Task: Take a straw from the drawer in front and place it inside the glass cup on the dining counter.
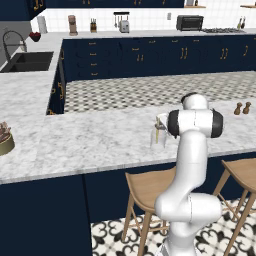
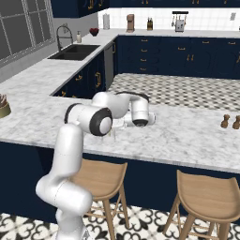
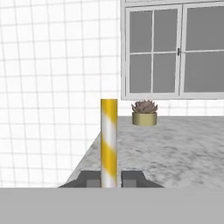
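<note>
A: What's on the far left?
B: Small plant pot (image 1: 5, 142) at the left edge of the dining counter (image 1: 75, 140). Same pot in the right base view, left edge too, & in the hand view it sits further along the counter, in front of a window (image 3: 175, 52).

A: Behind that?
B: Dark sink (image 1: 27, 61) w/ a curved tap (image 1: 12, 40) on the far-left worktop. Navy cabinets along the back wall, toaster oven (image 1: 189, 22) far right on that back worktop.

A: Middle of the counter?
B: Glass cup (image 1: 158, 135) stands upright on the marble, just left of the arm's dark elbow joint. Pale yellow bit shows in or behind the glass; can't tell which from here.

A: Gripper?
B: Gripper (image 3: 109, 178) seen up close in the hand view. Fingers (image 3: 89, 179) nearly closed, the straw (image 3: 109, 140) loose between them. Straw's yellow w/ white stripes, stands straight up from the tips. In the right base view the hand is low over the counter, beside the cup (image 2: 119, 123).

A: Right side?
B: Two small brown shakers (image 1: 242, 108) near the counter's right end, well apart from the cup. Wooden stools (image 1: 147, 192) tucked under the near edge, patterned floor tiles below.
</note>
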Robot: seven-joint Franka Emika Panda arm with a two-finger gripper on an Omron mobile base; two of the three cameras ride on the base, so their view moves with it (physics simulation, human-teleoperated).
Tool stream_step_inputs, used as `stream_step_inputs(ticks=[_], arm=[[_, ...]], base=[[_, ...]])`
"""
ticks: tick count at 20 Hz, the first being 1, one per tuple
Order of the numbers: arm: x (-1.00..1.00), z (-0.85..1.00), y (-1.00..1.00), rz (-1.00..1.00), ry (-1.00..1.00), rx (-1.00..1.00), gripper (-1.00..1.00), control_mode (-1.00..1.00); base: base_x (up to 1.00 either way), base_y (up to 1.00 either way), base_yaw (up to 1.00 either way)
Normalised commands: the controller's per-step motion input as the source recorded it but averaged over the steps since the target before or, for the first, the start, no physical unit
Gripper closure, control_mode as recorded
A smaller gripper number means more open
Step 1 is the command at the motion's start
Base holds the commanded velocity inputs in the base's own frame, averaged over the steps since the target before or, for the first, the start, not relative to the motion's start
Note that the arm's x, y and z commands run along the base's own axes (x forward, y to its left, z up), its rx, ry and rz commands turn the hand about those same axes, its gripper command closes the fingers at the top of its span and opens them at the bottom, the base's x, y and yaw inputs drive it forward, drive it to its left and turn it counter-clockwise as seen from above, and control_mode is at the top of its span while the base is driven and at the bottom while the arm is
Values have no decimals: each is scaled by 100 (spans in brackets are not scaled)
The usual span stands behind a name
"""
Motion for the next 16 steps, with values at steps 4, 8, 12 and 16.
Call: stream_step_inputs(ticks=[4,8,12,16], arm=[[0,-37,1,0,0,0,100,-100],[0,-31,4,0,0,0,-100,-100],[-1,-6,0,0,-1,0,-100,-100],[-11,26,0,0,-7,0,-100,-100]], base=[[0,0,0],[0,0,0],[0,0,0],[0,0,0]])
